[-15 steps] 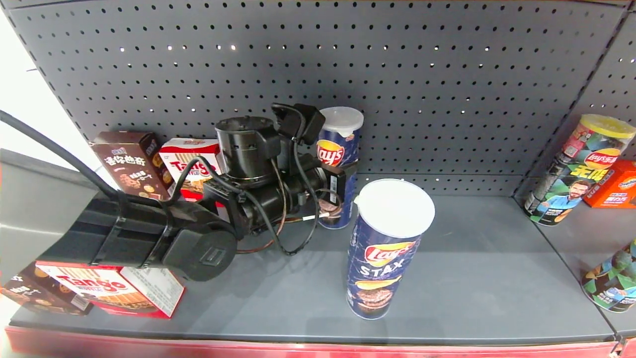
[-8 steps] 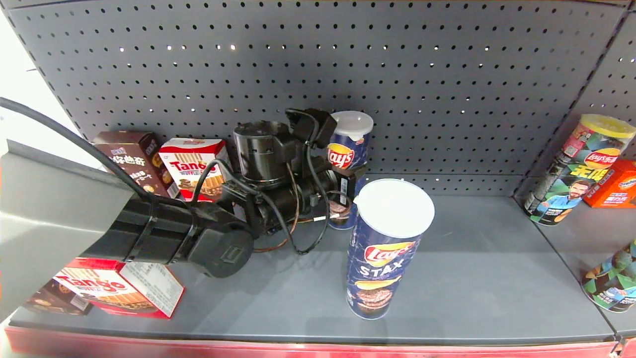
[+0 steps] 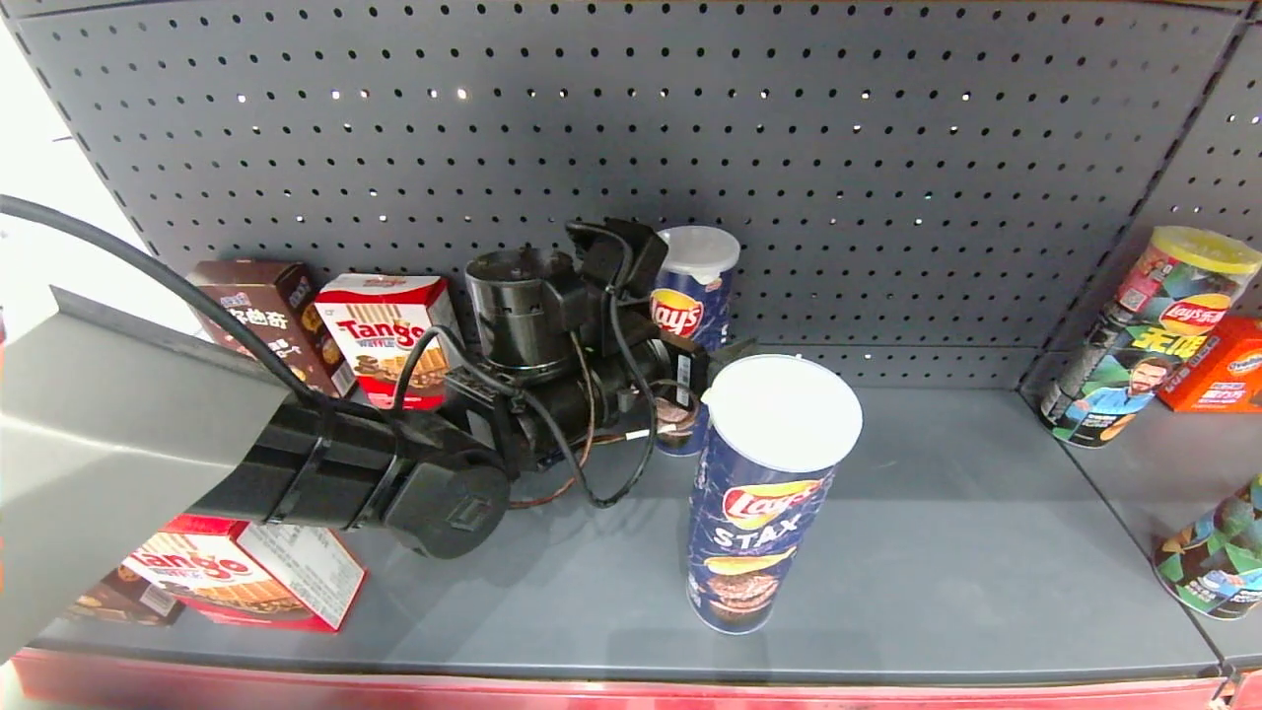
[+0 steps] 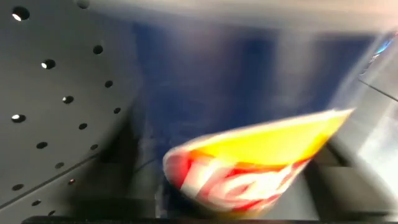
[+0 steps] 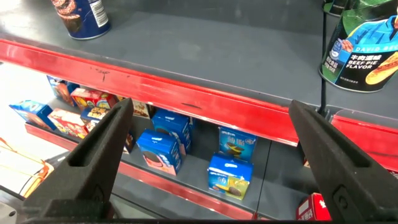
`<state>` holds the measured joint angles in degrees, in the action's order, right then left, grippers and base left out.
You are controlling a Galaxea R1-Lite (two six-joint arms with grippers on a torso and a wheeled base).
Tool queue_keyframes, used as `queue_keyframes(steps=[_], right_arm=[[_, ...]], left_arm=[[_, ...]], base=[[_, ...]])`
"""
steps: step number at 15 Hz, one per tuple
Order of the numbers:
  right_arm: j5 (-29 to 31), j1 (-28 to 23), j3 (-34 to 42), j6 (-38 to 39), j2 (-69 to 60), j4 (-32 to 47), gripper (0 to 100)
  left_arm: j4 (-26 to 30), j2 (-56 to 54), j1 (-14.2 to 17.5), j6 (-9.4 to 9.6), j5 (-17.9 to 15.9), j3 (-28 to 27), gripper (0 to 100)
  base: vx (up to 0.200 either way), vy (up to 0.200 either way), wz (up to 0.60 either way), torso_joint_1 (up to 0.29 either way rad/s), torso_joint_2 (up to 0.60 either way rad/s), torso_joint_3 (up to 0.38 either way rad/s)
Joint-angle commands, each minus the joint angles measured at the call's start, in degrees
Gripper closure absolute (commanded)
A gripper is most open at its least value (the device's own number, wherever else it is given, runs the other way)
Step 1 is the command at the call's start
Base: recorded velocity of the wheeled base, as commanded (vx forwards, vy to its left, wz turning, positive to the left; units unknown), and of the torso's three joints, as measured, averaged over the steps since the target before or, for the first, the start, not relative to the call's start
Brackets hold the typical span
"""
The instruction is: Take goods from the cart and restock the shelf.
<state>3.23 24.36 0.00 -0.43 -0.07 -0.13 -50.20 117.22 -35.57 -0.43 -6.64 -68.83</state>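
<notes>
A grey perforated metal back panel [image 3: 789, 148] rises behind the smooth grey shelf [image 3: 937, 552], where a tall chip tube [image 3: 764, 493], glossy blue with a flat white lid, stands upright near the front edge. Behind it, close to the panel, a second tube [image 3: 695, 296], also cylindrical and blue, stands upright with the left gripper [image 3: 706, 367] opening its jaws around the lower half. The right gripper [image 5: 210, 104] holds its black wedge-shaped jaws wide apart, empty.

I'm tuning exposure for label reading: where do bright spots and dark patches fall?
Head view: light shines through pegboard holes; front can lid glares white. Left wrist view: back can blue side is dark, logo bright. Right wrist view: red shelf edge evenly lit, right gripper dark against it.
</notes>
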Motion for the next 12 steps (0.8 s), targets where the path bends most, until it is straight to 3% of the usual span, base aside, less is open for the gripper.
queue_keyframes(steps=[1,4,6,7,11,12], right_arm=[[0.0,0.0,0.0,0.0,0.1,0.0,0],[0.0,0.0,0.0,0.0,0.1,0.0,0],[0.0,0.0,0.0,0.0,0.1,0.0,0],[0.0,0.0,0.0,0.0,0.1,0.0,0],[0.0,0.0,0.0,0.0,0.1,0.0,0],[0.0,0.0,0.0,0.0,0.1,0.0,0]], left_arm=[[0.2,-2.1,0.0,-0.01,0.6,1.0,0],[2.1,-8.8,0.0,0.16,0.5,5.6,0],[6.2,-11.8,0.0,0.51,0.5,6.2,0],[11.7,-14.9,0.1,0.78,0.4,5.7,0],[20.3,-19.5,0.8,1.04,0.0,5.5,0],[22.0,-19.6,0.9,1.92,0.1,5.4,0]], base=[[0.000,0.000,0.00,0.000,0.00,0.000],[0.000,0.000,0.00,0.000,0.00,0.000],[0.000,0.000,0.00,0.000,0.00,0.000],[0.000,0.000,0.00,0.000,0.00,0.000],[0.000,0.000,0.00,0.000,0.00,0.000],[0.000,0.000,0.00,0.000,0.00,0.000]])
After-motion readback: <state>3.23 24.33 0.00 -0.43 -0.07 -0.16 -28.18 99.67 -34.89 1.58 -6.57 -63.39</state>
